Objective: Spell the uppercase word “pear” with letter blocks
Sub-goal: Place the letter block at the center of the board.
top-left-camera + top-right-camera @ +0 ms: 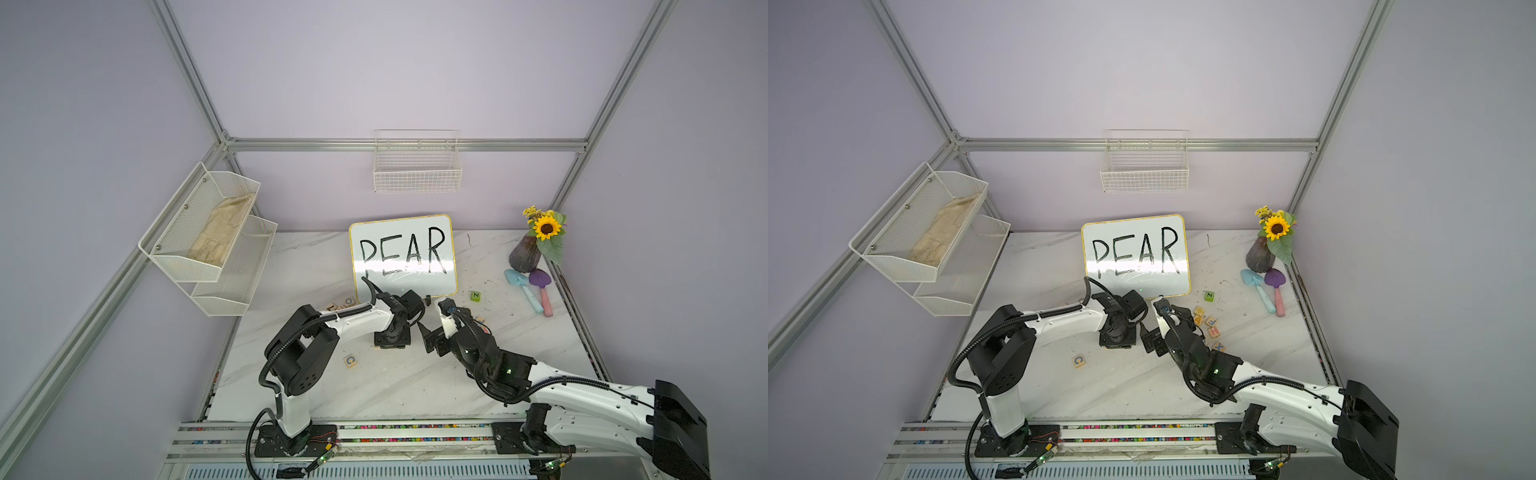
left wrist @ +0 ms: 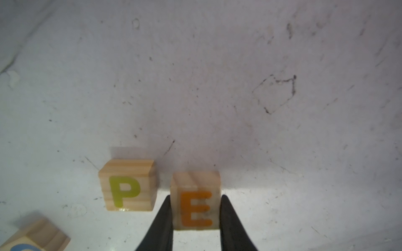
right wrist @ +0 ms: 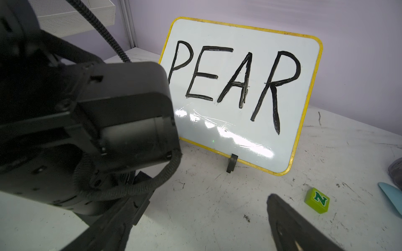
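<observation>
We see the left gripper (image 2: 195, 196) clamped on the orange E block (image 2: 196, 208), with a black finger (image 2: 162, 221) pressed to each side. Whether the block rests on the marble table (image 2: 217, 87) or hangs just above it, we cannot tell. The yellow P block (image 2: 128, 188) stands on the table just beside it, a narrow gap between them.

The right gripper (image 3: 206, 191) is spread wide with nothing between its fingers. It hovers near the left wrist, in front of the whiteboard (image 3: 239, 87).

As for containers, the upper tier of the mesh wall rack (image 1: 166, 249) holds a beige cloth (image 1: 224, 232), and the vase (image 1: 524, 257) holds a sunflower (image 1: 546, 227). A wire basket (image 1: 417, 178) hangs on the back wall.

Further letter blocks (image 1: 1209, 323) cluster beside the right arm — their letters are too small for us to read.
</observation>
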